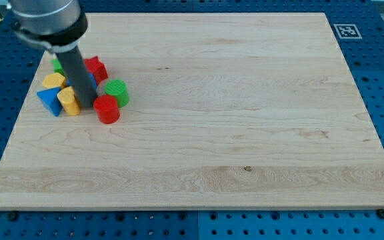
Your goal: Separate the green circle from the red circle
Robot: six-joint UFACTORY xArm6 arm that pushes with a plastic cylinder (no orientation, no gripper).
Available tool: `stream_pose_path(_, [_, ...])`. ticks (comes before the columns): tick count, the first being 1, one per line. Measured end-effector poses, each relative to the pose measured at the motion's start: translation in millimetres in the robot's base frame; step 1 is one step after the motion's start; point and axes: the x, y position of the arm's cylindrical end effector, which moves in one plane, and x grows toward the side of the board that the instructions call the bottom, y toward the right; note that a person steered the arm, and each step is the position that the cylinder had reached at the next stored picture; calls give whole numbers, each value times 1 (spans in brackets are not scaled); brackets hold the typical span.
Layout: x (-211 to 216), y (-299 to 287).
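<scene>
The red circle (107, 109) sat nearest the view's bottom, touching the green circle (117, 91) just above and to its right — the pair not yet separated. My tip (87, 107) stood just left of the red circle, at its edge or touching; I could not tell which. There were no fingers to spread or pinch, only the rod. Left of the tip lay a yellow block (69, 101) and a blue triangle (49, 101); farther up, another yellow block (54, 81), a red star (96, 67) and a green block (58, 65). The table (245, 133) stretched away rightward. Judging by this, the approach was done; next called for sliding between the circles, or shoving the red one away alone.
</scene>
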Motion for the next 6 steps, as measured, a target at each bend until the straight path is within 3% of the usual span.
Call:
stream_pose_path(2, [-50, 28])
stream_pose_path(4, [21, 61])
stream_pose_path(6, [27, 125])
